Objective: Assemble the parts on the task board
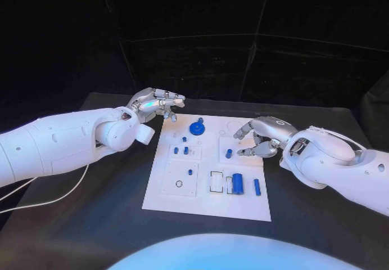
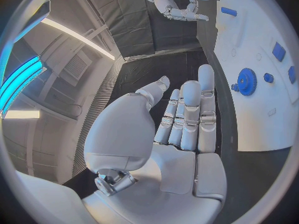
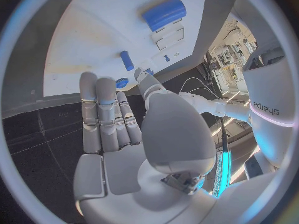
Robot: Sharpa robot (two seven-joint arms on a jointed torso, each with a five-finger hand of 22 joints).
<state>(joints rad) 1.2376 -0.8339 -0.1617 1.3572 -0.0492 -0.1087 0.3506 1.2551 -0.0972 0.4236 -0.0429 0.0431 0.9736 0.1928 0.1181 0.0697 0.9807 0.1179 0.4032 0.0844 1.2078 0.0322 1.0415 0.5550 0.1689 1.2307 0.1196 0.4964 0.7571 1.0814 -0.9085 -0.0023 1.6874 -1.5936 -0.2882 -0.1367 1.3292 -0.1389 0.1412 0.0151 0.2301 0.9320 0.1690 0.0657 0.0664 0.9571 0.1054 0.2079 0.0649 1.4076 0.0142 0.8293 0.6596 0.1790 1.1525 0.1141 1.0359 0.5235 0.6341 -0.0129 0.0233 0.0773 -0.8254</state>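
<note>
My left hand (image 1: 155, 104) hovers over the far left corner of the white board (image 1: 162, 197), fingers loosely spread and grasping nothing. In the left wrist view the same hand (image 2: 181, 129) shows an empty palm with its fingers (image 2: 206, 99) extended side by side, the board (image 2: 261, 119) lying beside them without contact.

My right hand (image 1: 261, 136) sits at the board's right edge, fingers curved and apart, also empty. In the right wrist view this hand (image 3: 134, 134) has straight fingers (image 3: 102, 109) and a bare palm, and the board (image 3: 93, 45) lies past the fingertips.

The blue gear (image 1: 197, 129) stands near the board's far edge, between the 2 hands and closer to my left one. The blue cylinder (image 1: 238, 183) lies near the board's front right, with a thin blue pin (image 1: 257, 187) just beside it. Several small blue pegs (image 1: 185, 150) stand in the middle region. My right fingertips do not touch the board.
</note>
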